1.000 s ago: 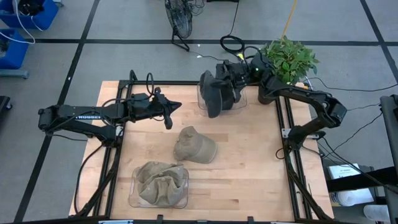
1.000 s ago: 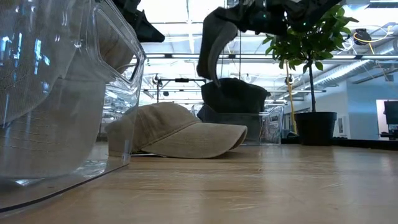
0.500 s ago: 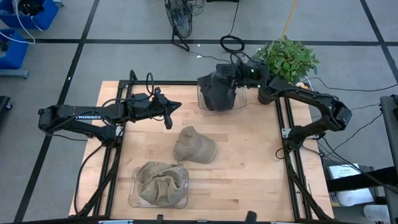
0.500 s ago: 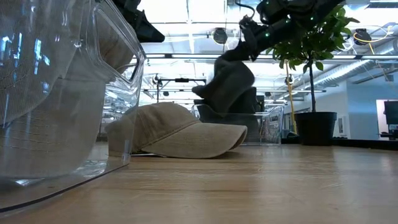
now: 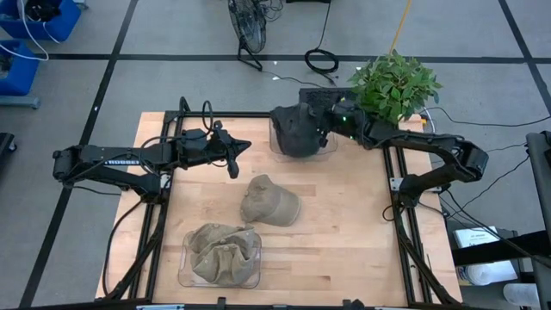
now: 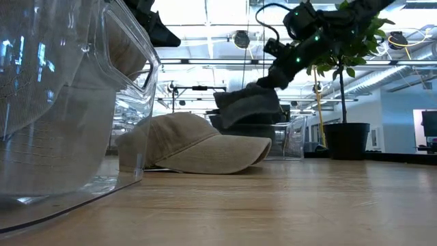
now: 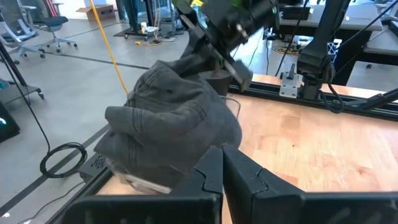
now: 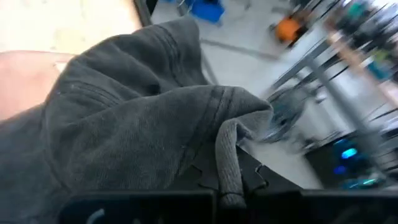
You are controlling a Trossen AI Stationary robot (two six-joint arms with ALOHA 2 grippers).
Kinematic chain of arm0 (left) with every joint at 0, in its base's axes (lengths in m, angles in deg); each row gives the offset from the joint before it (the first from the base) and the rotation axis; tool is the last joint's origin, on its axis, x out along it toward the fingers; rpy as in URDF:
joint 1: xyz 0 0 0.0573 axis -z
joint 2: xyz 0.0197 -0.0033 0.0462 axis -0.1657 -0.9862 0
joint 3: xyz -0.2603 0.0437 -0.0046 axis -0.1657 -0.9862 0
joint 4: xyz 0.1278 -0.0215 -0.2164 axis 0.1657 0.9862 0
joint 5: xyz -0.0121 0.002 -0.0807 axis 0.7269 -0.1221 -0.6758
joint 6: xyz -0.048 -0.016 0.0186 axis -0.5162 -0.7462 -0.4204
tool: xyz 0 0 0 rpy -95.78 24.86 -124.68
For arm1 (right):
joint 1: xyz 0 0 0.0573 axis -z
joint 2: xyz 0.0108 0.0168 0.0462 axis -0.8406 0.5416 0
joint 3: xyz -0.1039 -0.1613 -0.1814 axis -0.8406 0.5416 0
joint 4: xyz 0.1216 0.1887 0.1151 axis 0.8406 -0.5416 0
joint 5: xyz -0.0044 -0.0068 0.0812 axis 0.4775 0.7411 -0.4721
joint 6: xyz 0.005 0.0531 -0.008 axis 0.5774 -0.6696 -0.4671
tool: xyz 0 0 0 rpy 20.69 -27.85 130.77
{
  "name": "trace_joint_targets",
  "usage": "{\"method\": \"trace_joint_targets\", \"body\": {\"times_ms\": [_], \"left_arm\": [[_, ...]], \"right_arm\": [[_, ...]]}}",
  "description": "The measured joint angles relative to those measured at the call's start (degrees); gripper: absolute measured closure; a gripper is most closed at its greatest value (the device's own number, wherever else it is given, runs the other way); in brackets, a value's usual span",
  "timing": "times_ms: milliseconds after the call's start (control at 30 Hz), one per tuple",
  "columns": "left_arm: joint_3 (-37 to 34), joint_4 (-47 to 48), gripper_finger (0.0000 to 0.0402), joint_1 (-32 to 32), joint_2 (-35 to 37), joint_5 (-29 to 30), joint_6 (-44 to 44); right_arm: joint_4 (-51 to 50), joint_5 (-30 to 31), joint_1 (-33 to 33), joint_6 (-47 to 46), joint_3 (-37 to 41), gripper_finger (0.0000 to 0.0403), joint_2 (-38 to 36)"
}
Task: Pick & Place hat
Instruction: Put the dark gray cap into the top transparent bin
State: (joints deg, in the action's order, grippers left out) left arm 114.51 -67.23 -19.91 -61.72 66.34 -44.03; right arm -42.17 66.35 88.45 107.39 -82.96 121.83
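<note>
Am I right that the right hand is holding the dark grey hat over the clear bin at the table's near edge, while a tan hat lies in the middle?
Not quite: the right hand holds the dark grey hat over the clear bin at the table's far edge, as the high view shows. The tan hat does lie in the middle.

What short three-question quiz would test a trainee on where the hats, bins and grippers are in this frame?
1. True or false: the right gripper is shut on the dark grey cap over the far clear bin.
2. What lies loose on the wooden table between the two bins?
A. a tan cap
B. a black glove
C. a green towel
3. What fills the near clear bin?

Key
1. True.
2. A: the tan cap.
3. Crumpled tan hats. The left gripper hangs shut and empty above the table.
</note>
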Motion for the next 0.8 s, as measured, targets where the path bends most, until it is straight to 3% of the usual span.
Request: {"method": "trace_joint_targets", "body": {"times_ms": [267,567,800], "left_arm": [[0.0,0.0,0.0392,0.0,0.0,0.0,-0.4],[0.0,0.0,0.0392,0.0,0.0,0.0,-1.3],[0.0,0.0,0.0392,0.0,0.0,0.0,-1.5]], "right_arm": [[26.6,6.5,-4.5,17.5,8.7,0.04,-0.6],[32.5,6.7,-8.0,28.2,17.2,0.0401,-1.1],[44.9,6.6,-8.2,40.5,20.8,0.0398,-1.0]]}}
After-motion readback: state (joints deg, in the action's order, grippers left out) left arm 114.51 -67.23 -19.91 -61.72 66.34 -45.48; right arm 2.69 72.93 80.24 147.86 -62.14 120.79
